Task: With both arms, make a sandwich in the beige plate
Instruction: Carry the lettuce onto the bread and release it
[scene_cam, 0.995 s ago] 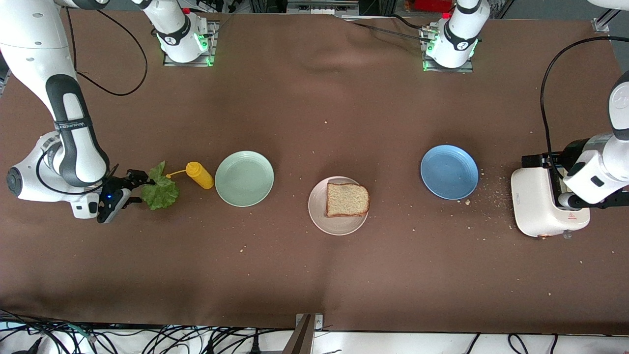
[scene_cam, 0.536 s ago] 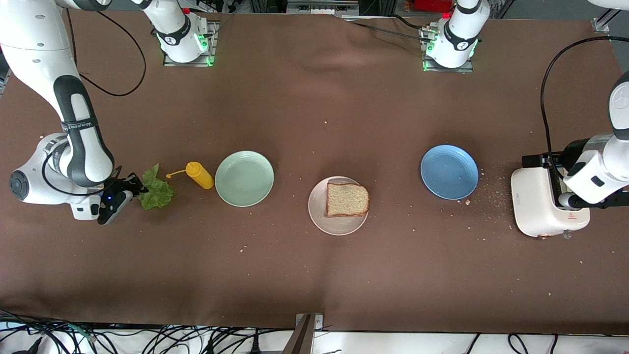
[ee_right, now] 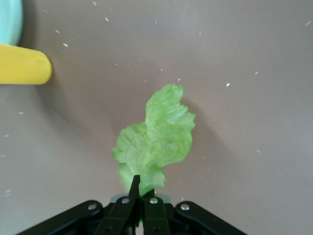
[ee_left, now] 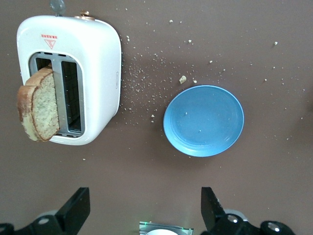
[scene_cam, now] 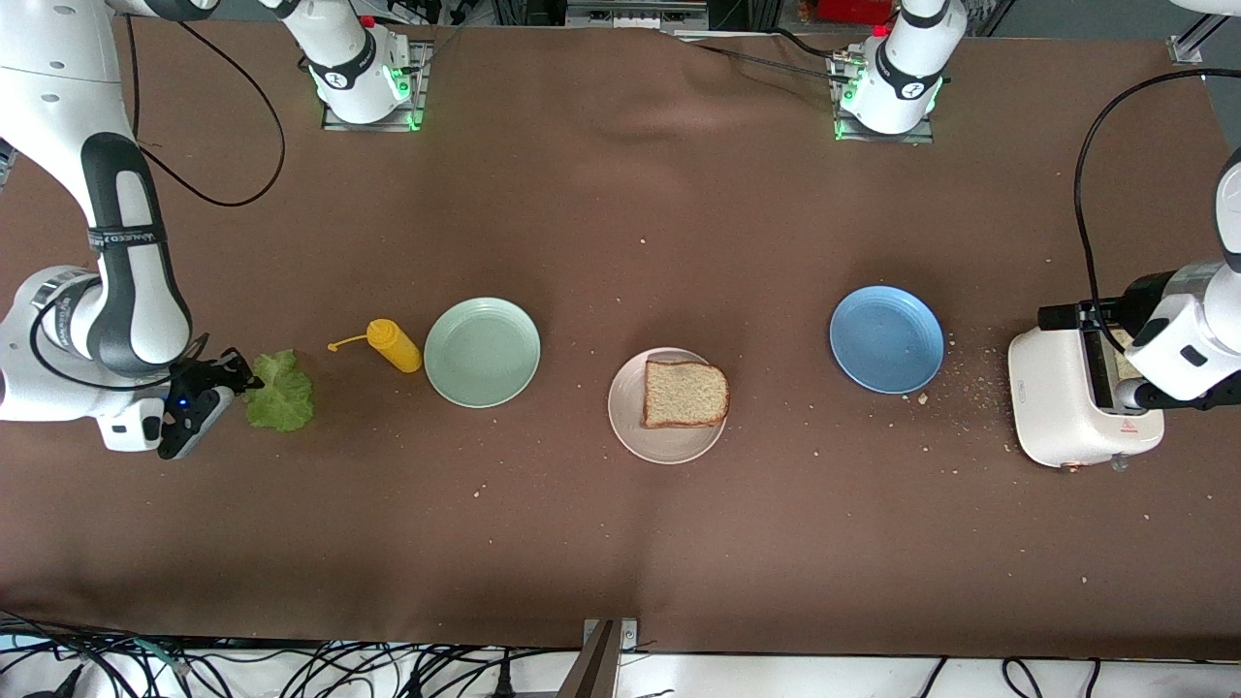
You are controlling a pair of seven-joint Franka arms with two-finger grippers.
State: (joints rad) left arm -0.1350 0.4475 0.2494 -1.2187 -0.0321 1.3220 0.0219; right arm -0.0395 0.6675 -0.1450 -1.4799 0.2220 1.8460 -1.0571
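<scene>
Lettuce [ee_right: 155,142] in R gripper [ee_right: 142,196] fingers

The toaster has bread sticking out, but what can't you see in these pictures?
- Front view: the left arm covers much of the toaster; the left gripper is partly hidden there.
- Left wrist view: the lower part of the bread slice sits hidden in the slot.
- Right wrist view: the right gripper hides the lettuce leaf where it is pinched; the yellow bottle is cut off.

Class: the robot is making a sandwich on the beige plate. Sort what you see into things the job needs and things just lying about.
Needed:
beige plate
bread slice on it
lettuce leaf pinched by the right gripper
second slice in the toaster, with the open left gripper above

Lying about:
green plate
blue plate
mustard bottle
</scene>
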